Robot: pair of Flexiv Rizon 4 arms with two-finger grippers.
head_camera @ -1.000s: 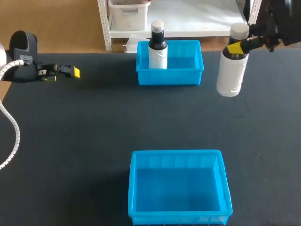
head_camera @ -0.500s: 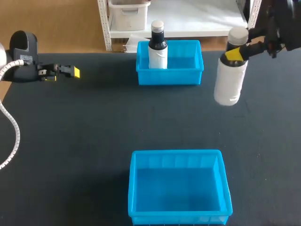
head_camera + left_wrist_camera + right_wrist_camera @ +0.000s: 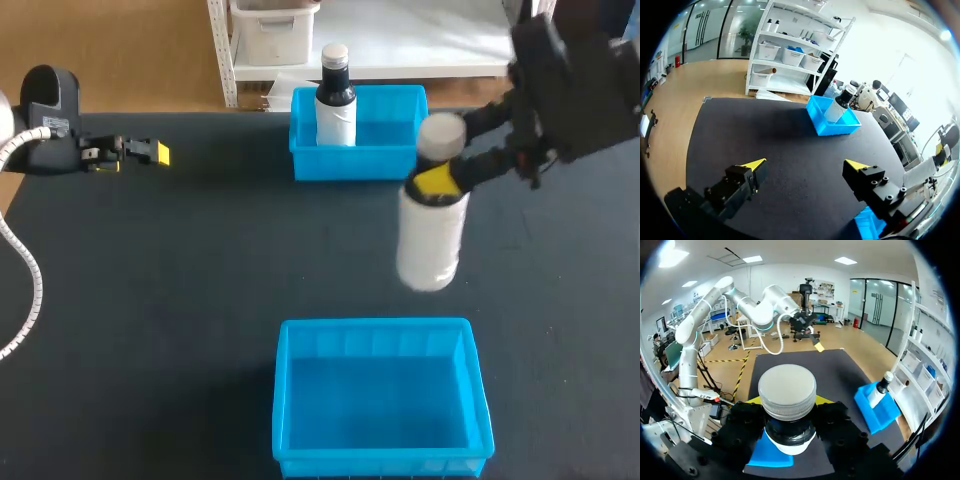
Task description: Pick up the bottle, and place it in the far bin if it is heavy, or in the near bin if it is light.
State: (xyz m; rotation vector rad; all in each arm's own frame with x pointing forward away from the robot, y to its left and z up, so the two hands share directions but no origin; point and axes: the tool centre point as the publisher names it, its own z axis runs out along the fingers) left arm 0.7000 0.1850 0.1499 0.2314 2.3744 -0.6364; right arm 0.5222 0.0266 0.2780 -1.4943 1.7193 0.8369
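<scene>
Two bins, one white bottle [image 3: 430,240] in the air. The right claw [image 3: 437,181] grips it at the neck, just under the cap [image 3: 787,389]. The body hangs free below the claw, over bare desk [image 3: 180,270]. It sits between the far bin [image 3: 421,140] and the near bin [image 3: 284,400], touching neither, a bit closer to the near one. The left claw [image 3: 806,164] is spread wide with nothing in it, well off to the side of the right claw.

Judgement: this is the carry step, and the position suggests the near bin is the target, so the bottle was likely read as light.

To do it well:
- Get the claw over the bin's middle, not its rim.
- Lower slowly until the base meets the bin floor, then release.
- A neck grip lets the body swing, so avoid abrupt stops.

Head view alone shows the gap between the bottle base and the near bin rim. It also shows a dark bottle [image 3: 335,95] standing in the far bin. Right wrist view hides the white body under the cap, but shows a patch of blue right beneath the claw, probably the near bin. Left wrist view gives the left fingers' wide gap clearly, which is hard to read in head view.
</scene>
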